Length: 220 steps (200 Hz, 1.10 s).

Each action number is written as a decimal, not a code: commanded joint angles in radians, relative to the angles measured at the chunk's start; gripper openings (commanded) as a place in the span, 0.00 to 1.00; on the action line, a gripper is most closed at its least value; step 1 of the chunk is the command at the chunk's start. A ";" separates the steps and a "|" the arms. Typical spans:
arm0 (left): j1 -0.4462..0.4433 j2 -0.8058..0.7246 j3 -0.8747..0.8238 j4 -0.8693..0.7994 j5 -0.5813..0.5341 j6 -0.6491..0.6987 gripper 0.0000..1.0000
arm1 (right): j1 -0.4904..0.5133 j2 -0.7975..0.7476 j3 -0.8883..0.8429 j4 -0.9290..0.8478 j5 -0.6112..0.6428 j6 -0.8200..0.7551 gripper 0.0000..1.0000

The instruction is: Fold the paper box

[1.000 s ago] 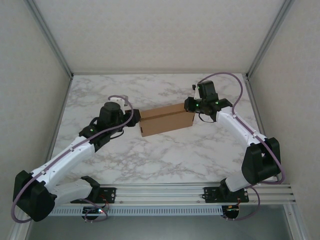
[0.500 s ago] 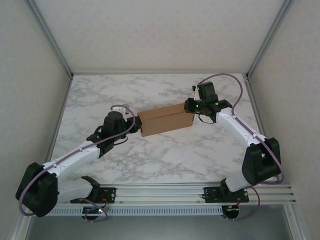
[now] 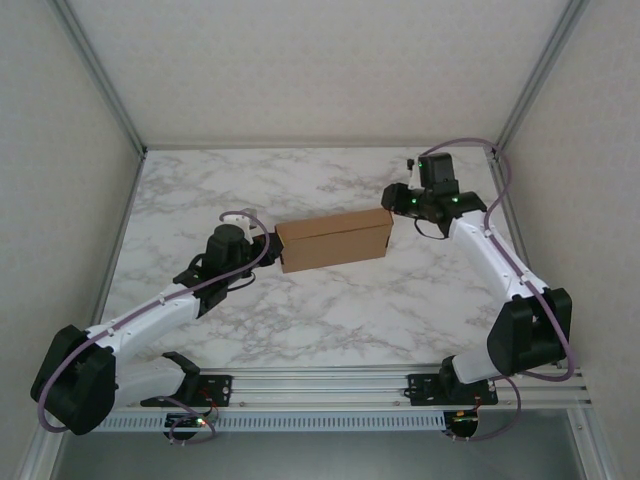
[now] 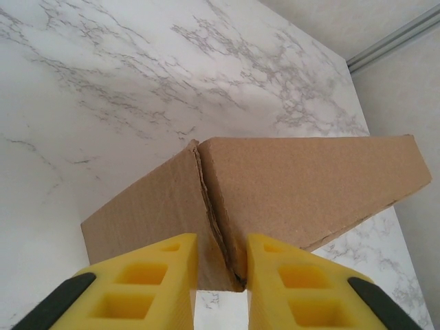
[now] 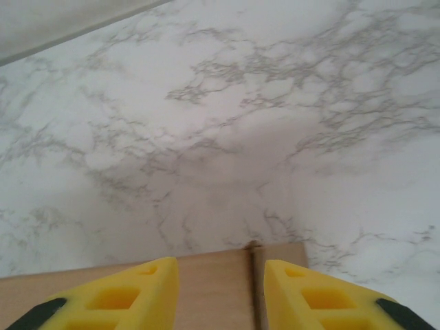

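Pale, finely textured walls (image 3: 300, 70) close in the space on three sides, joined at the corners by slim aluminium posts (image 3: 100, 75), and a ribbed metal rail (image 3: 330, 385) runs along the near edge where the two white and black arms are bolted. The tabletop (image 3: 330, 310) is a smooth white marble-look surface veined in grey, matte enough to carry only a soft shadow. Near its middle, between the two arms, lies the paper box (image 3: 334, 239): plain brown cardboard, unmarked, standing as a long shallow rectangular block with its lid face up, its length running left to right and the right end angled slightly toward the far wall. Its faces are flat and dull with a faint fibrous grain, and the edges are crisp folds. In the left wrist view two panels meet at the box's left end in a ragged seam that shows the raw cut edge. The left hand (image 3: 266, 242) is at that end corner, its yellow ribbed fingers (image 4: 165, 275) apart and not closed on the cardboard. The right hand (image 3: 397, 199) hovers just beyond the box's right end with its fingers apart, touching nothing, and a narrow dark slit in the box's top face shows between them
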 commanded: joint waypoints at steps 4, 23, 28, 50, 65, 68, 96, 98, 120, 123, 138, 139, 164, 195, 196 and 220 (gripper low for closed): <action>0.004 0.002 -0.006 -0.143 -0.058 0.035 0.24 | -0.022 -0.001 -0.012 -0.025 -0.031 0.005 0.38; 0.004 0.003 0.001 -0.151 -0.062 0.047 0.24 | -0.023 0.013 -0.049 0.001 -0.057 0.020 0.37; 0.004 0.005 0.003 -0.153 -0.063 0.051 0.24 | -0.022 0.018 -0.056 0.007 -0.067 0.027 0.37; 0.004 0.022 0.006 -0.148 -0.063 0.066 0.25 | -0.022 0.039 -0.105 0.038 -0.106 0.055 0.36; 0.004 0.046 0.014 -0.142 -0.058 0.072 0.26 | -0.016 0.046 -0.148 0.064 -0.129 0.077 0.34; 0.004 0.051 0.017 -0.142 -0.056 0.074 0.26 | -0.016 0.046 -0.158 0.069 -0.140 0.087 0.34; 0.004 0.086 0.036 -0.133 -0.038 0.076 0.27 | -0.001 0.035 -0.229 0.111 -0.176 0.126 0.29; 0.004 0.087 0.037 -0.132 -0.035 0.076 0.27 | 0.001 0.035 -0.230 0.108 -0.172 0.123 0.28; 0.003 0.102 0.045 -0.126 -0.005 0.085 0.25 | 0.013 0.029 -0.244 0.086 -0.155 0.104 0.23; 0.003 0.103 0.047 -0.128 -0.003 0.089 0.25 | 0.013 0.028 -0.247 0.085 -0.154 0.104 0.23; 0.002 0.104 0.049 -0.133 0.000 0.097 0.24 | 0.018 0.006 -0.264 0.085 -0.139 0.102 0.23; 0.002 0.104 0.049 -0.134 0.000 0.098 0.24 | 0.017 0.004 -0.265 0.085 -0.137 0.102 0.23; 0.001 0.103 0.051 -0.146 -0.011 0.105 0.24 | 0.017 -0.055 -0.274 0.070 -0.082 0.104 0.35; 0.001 0.096 0.047 -0.153 -0.017 0.100 0.24 | 0.017 -0.140 -0.268 0.044 -0.032 0.103 0.42; 0.001 0.096 0.047 -0.153 -0.017 0.100 0.24 | 0.017 -0.142 -0.268 0.044 -0.031 0.103 0.42; 0.000 0.100 0.049 -0.154 -0.017 0.101 0.23 | 0.017 -0.150 -0.260 0.032 -0.056 0.101 0.41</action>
